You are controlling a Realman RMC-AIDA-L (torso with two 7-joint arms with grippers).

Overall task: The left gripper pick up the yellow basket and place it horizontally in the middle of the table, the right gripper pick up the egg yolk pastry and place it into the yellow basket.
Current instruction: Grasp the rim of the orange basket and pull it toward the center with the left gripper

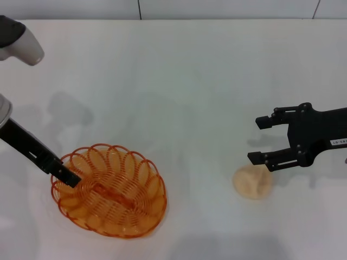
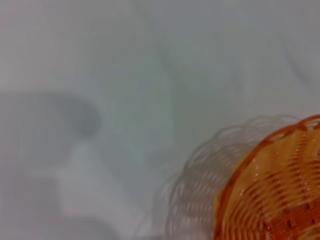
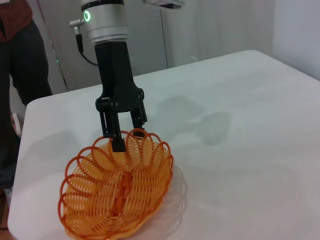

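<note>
So the left claw [image 1: 66, 176] is straddling the yellow basket's [image 1: 111, 190] scalloped rim at its 9 o'clock edge, fingers wide around the wire. Right claw [image 1: 262, 140] hangs wide open, egg yolk pastry [image 1: 252, 182] at its 6 o'clock on the bench [image 1: 179, 81].

A plain white matte counter [image 1: 179, 81] fills the scene under soft light with faint shadows, pale grey wall panels [image 3: 210, 30] with dark seams rising behind its far edge, and a dark-clothed person [image 3: 17, 65] standing beside its corner.
</note>
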